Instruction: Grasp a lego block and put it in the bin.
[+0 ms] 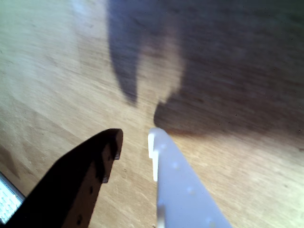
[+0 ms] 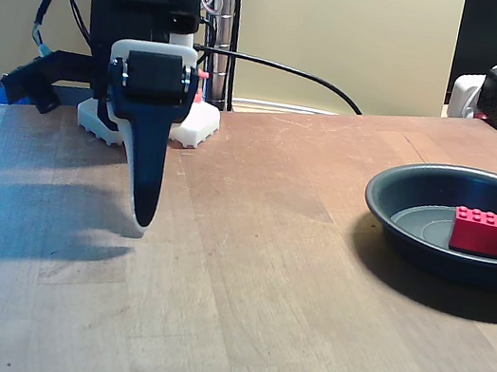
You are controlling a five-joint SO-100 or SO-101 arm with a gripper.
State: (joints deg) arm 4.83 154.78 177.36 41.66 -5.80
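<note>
The red lego block (image 2: pixel 480 231) lies inside the bin (image 2: pixel 397 217); likely light, rigid and smooth-sided, best pinched across its long flat sides; the hand (image 1: pixel 135 140), fingers slightly apart and empty, hangs over bare desk (image 2: pixel 258 294).

A bright red lego block (image 2: pixel 480 231) sits in a dark grey-black bin (image 2: pixel 396 222) on a brown wood-grain table (image 2: pixel 262 275), while the gripper (image 1: pixel 135 142) pairs one black finger with one white.
</note>
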